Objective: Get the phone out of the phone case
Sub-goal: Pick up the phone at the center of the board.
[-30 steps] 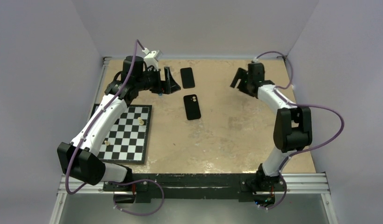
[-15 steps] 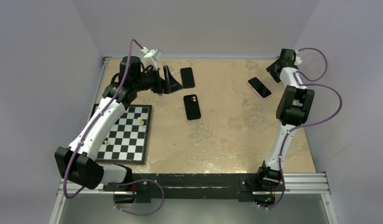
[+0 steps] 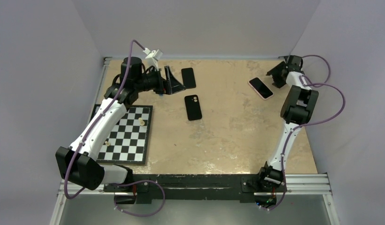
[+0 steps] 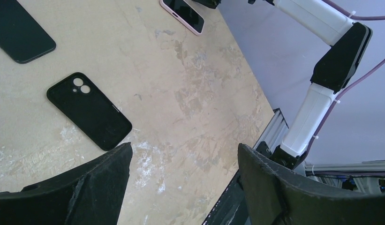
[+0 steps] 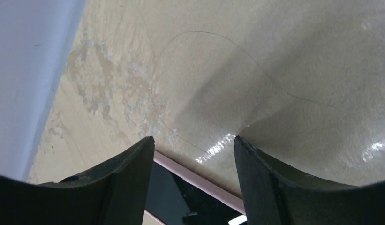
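A phone in a pink case (image 3: 261,88) lies screen up at the far right of the table. It also shows in the left wrist view (image 4: 183,14) and the right wrist view (image 5: 195,197). My right gripper (image 3: 275,78) is open just beside its far right end, and the phone's pink edge sits between the jaws (image 5: 194,143). A black phone (image 3: 188,78) lies at the far middle, with a black case (image 3: 193,107), open side up, nearer. My left gripper (image 3: 175,80) is open and empty, left of the black phone, above the table (image 4: 183,154).
A chessboard (image 3: 127,133) with a few small pieces lies at the left under the left arm. Grey walls close in the far, left and right sides. A metal rail (image 3: 195,183) runs along the near edge.
My right arm swung from the middle right out to the far right corner, uncovering the pink-cased phone, then came down beside it. The left arm barely moved.
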`<state>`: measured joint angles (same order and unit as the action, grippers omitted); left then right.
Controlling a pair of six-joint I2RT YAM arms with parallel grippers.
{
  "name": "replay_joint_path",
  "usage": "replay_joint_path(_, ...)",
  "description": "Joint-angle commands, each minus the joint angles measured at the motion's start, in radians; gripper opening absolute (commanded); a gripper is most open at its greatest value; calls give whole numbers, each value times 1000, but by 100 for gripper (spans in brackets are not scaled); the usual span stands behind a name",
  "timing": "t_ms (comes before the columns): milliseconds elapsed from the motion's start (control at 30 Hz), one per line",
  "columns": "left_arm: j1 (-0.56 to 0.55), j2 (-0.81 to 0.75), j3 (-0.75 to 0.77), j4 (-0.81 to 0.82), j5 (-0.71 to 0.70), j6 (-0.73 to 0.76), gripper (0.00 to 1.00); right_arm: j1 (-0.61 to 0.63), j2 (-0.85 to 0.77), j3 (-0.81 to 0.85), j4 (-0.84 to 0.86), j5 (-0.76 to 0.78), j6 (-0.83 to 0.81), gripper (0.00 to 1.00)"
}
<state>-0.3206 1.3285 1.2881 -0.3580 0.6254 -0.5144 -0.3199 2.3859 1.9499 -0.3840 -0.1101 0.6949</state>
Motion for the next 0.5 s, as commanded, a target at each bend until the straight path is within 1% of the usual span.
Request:
replay_joint_path(0, 9, -1, -4, 47, 24, -13, 86, -1, -49, -116, 36, -148, -12, 67)
replay_joint_path(133, 9, -3, -4, 47, 23, -13, 86, 34, -154, -252, 77, -207, -43, 69)
replay_joint_path(200, 9, -4, -5, 47, 24, -15, 86, 57, -215, -323, 88, -206, -68, 70)
replay_joint_path(367, 9, -6, -7, 55, 31, -20, 86, 151, -359, -489, 102, -161, -153, 74)
replay_joint_path(467, 10, -7, -12, 72, 48, -36, 86, 195, -399, -505, 63, -51, -234, 83)
